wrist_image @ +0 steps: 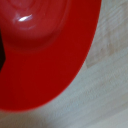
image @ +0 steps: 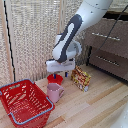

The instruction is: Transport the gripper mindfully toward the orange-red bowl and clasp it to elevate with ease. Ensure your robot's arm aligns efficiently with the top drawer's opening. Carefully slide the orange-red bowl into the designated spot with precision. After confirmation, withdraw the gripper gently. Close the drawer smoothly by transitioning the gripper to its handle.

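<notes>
While the small round orange-red plastic bowl [image: 55, 78] sits on the pale wooden floor [image: 95, 107], the white boxy gripper [image: 56, 74] hangs over its right side, fingertips in view at the rim. Wrist view is almost all bowl [wrist_image: 45, 55]: glossy red, very close, pale wood at the edge. Fingers visible in the exterior view, so I can tell the hand is spread, not yet closed on the rim.

Thick glossy white robot arm [image: 75, 30] comes down from the upper part of the exterior view. Pink mug [image: 54, 92] is just in front of the bowl, nearly touching it in this view. Yellow-red snack packet [image: 81, 78] stands just beside on the exterior view's right. Big red mesh basket with blue rim [image: 24, 102] is off to the left. Dark brown wooden cabinet sits at the right, well apart; top drawer [image: 107, 34] with slim silver bar handle [image: 105, 36].

Judgement: grasp phase, early in the task. To do it well:
- pinch one wall of the rim, not the whole bowl
- confirm a firm close before lifting
- lift straight up; mug and packet are close, sideways drag would knock them
- I can't tell if the drawer is open; check before carrying over
</notes>
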Tool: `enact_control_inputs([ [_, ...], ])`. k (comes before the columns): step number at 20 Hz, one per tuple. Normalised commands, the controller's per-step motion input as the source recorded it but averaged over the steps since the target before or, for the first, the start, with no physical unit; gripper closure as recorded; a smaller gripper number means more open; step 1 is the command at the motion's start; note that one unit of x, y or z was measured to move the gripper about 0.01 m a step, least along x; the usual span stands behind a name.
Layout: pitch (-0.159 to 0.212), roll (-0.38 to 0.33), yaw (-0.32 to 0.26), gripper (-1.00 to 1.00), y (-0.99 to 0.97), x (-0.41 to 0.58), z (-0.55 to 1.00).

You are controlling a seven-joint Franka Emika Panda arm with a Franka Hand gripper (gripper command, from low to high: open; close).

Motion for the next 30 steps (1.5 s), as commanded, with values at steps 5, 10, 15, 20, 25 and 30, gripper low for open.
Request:
enact_control_inputs([
  [5, 0.000, -0.055, 0.032, -1.00, 0.00, 0.030, -0.22],
  [10, 0.000, -0.059, 0.025, 1.00, 0.01, 0.001, -0.13],
  [15, 0.000, -0.076, 0.000, 1.00, 0.11, 0.000, -0.10],
  [20, 0.000, -0.070, 0.000, 1.00, 0.09, 0.000, -0.09],
  [25, 0.000, -0.050, 0.000, 1.00, 0.05, 0.000, -0.05],
  [30, 0.000, -0.009, 0.000, 1.00, 0.00, 0.000, -0.02],
])
